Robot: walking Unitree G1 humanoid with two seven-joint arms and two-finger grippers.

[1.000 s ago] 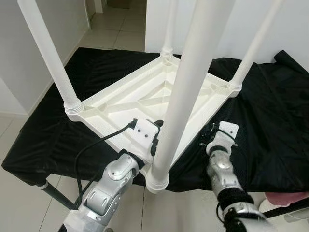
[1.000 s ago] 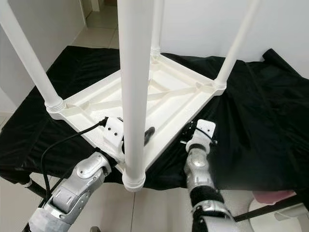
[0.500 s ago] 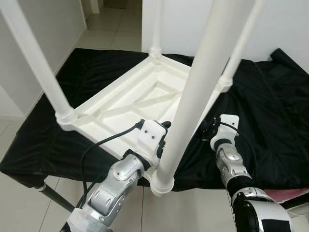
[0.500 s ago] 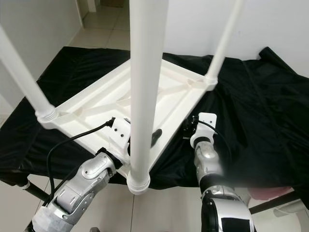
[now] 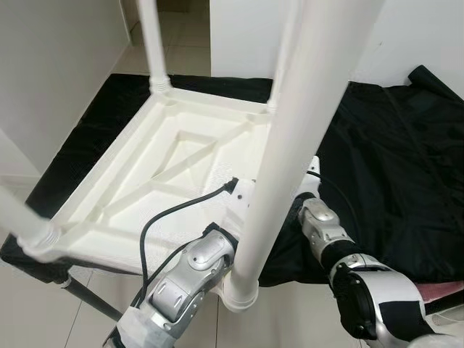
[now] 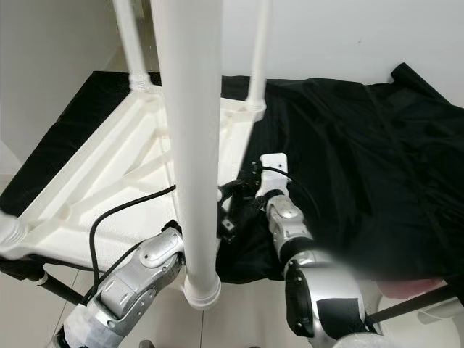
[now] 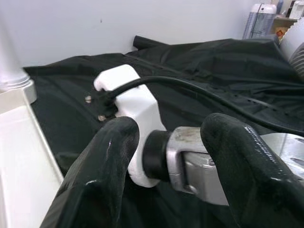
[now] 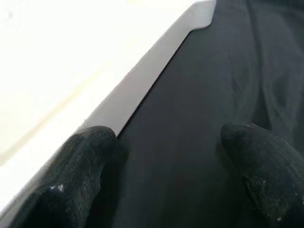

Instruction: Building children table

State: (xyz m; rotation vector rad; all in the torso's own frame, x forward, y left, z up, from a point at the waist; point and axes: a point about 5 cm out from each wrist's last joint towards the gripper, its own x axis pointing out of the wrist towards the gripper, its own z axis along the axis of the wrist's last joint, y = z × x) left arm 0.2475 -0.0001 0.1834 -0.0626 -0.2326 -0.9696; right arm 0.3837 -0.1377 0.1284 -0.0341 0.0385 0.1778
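The upturned white plastic children's table (image 5: 152, 181) has swung round on the black-draped counter (image 5: 406, 181) — left tool (image 7: 166, 156) and right tool (image 8: 171, 171) both spread apart — so repositioning seems underway.

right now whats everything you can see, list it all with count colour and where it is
table: one, white plastic, upside down on the black cloth, its near corner past the cloth's front edge
table legs: four, white, standing up from its corners
cloth: one, black, crumpled, spread over the work surface
floor tiles: pale, beyond the cloth and below the front edge
walls: white, left and behind
left gripper: one, black jaws open, by the table's near corner
right gripper: one, black jaws open, over the cloth beside the table's edge
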